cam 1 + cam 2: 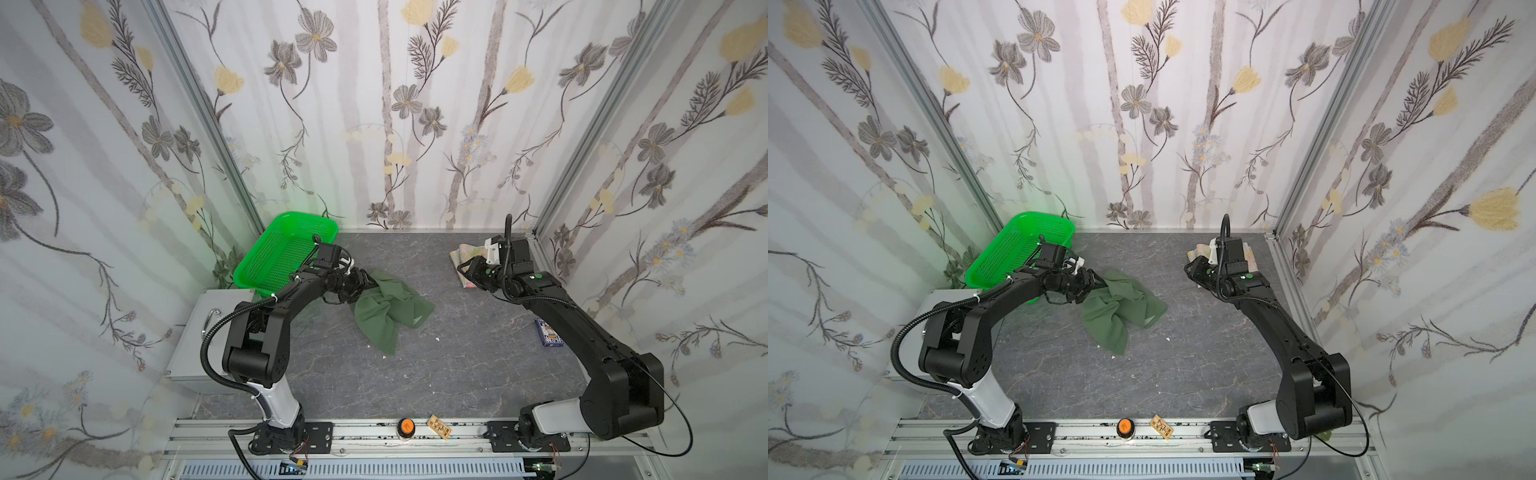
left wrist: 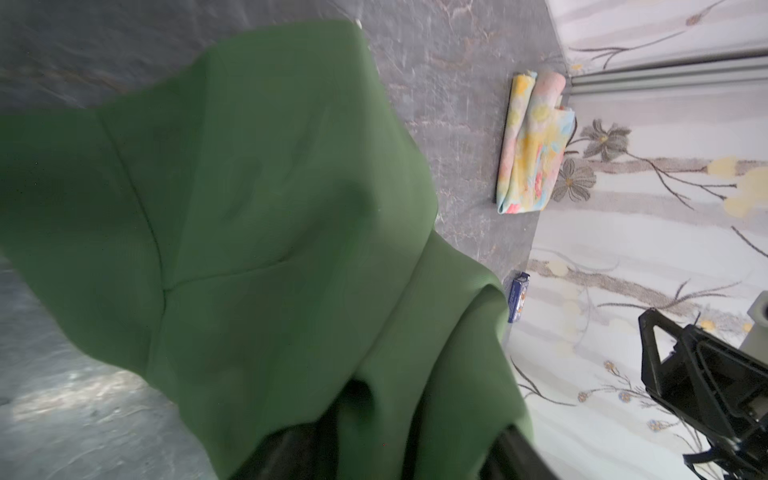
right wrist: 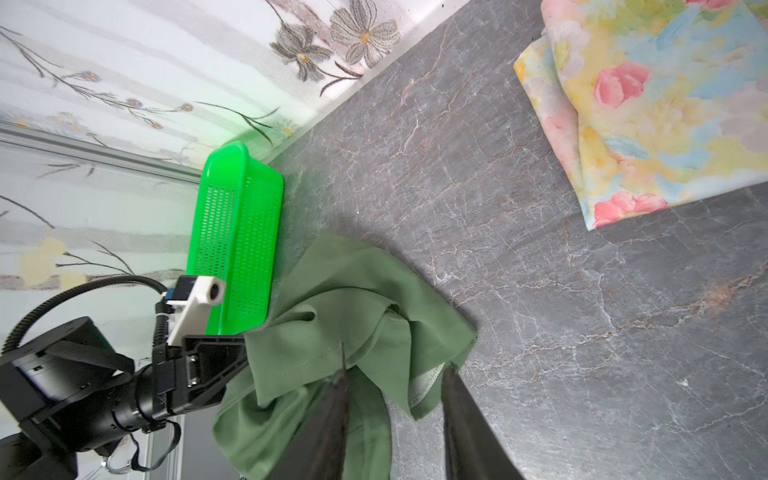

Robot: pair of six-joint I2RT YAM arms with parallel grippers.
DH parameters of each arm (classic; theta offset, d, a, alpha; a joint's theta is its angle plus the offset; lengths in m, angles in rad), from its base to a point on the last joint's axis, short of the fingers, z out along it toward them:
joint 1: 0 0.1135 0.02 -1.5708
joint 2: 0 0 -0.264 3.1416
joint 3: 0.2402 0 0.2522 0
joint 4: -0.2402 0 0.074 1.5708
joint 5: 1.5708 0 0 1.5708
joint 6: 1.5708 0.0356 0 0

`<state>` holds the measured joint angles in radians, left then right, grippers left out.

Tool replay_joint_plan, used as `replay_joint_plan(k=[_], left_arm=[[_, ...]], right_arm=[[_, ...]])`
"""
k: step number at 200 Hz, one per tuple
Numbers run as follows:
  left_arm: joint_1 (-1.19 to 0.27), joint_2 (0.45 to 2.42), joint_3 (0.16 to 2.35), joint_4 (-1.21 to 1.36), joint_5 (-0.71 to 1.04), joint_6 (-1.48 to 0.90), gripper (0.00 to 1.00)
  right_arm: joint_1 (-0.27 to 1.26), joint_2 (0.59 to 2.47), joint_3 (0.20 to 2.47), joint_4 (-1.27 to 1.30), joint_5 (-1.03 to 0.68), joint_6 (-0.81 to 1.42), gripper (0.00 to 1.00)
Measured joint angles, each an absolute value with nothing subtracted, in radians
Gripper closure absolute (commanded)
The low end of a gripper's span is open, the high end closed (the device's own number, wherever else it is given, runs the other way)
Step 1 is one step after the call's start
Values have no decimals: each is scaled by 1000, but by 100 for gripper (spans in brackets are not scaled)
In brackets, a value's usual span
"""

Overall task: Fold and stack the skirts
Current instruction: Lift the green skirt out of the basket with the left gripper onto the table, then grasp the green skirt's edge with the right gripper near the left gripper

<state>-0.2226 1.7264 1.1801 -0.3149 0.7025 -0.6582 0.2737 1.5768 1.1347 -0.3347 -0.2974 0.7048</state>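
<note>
A bright green mesh basket [image 1: 286, 249] sat tilted at the ten o'clock corner of the grey marbled tabletop [image 1: 457, 374]. Its near end was beside a grey metal box [image 1: 191, 345] at nine o'clock. A small blue carton [image 1: 548, 332] lay near the three o'clock edge. On the aluminium rail [image 1: 365, 436] at six o'clock stood an orange button [image 1: 406, 426], with a small yellow board [image 1: 439, 427] just beside it. Flowered wallpaper [image 1: 374, 104] covered the walls.
</note>
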Motion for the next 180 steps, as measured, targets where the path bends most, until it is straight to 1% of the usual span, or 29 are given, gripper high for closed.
replay_joint_plan(k=[19, 36, 63, 90, 114, 128, 151, 180], left_arm=[[-204, 1676, 1168, -290, 681, -663, 0], [-188, 1621, 1142, -274, 677, -661, 0], [-169, 1533, 1078, -284, 668, -660, 0], [-171, 1443, 1052, -376, 617, -619, 0], [-180, 1367, 1019, -437, 584, -597, 0], [-218, 1333, 984, -457, 575, -598, 0], [-326, 1275, 909, -479, 573, -615, 0], [-424, 1182, 810, -498, 532, -665, 1]], right_arm=[[339, 1619, 1137, -355, -253, 673, 59], [406, 1659, 1137, -384, -214, 647, 54], [492, 1739, 1138, -396, -183, 614, 52], [537, 1817, 1163, -400, -157, 593, 50], [558, 1864, 1209, -383, -187, 582, 48], [570, 1875, 1231, -372, -210, 582, 46], [580, 1877, 1247, -339, -245, 582, 45], [581, 1861, 1208, -309, -295, 595, 45]])
